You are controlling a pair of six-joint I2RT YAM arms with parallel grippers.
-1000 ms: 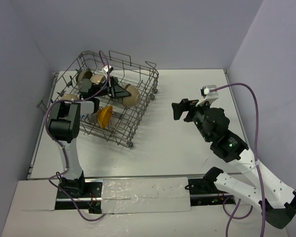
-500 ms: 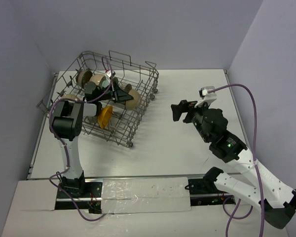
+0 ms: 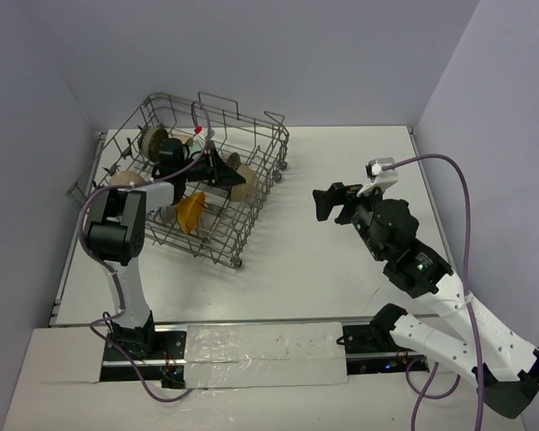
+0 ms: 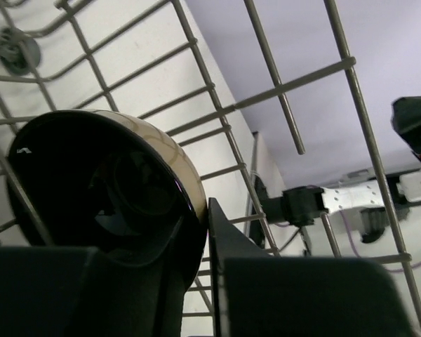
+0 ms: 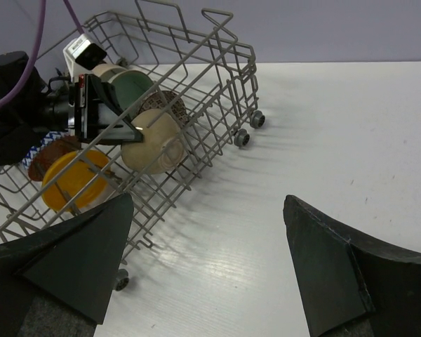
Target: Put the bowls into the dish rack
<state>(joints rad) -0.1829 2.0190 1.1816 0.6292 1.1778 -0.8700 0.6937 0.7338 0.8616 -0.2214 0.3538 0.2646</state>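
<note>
Beige bowl [image 5: 153,140] pinched by left tool [image 3: 217,168] inside dish rack [image 3: 256,193]; placing step. Next, likely: seat between tines, release. Right tool [image 3: 326,199] spread, empty.

Dish rack [image 3: 268,171] at table's [image 3: 323,269] 10 o'clock, bowls [image 3: 190,215] in it, L gripper [image 3: 219,169] inside too; R gripper [image 3: 328,202] at rack's 3 o'clock, apart.

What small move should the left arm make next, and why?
Probably open the left claw a little to release the beige bowl. The bowl stands on edge inside the dish rack, near the green bowl, with its rim between the fingers. I cannot tell for sure that it rests on the wires, so open slowly.
</note>
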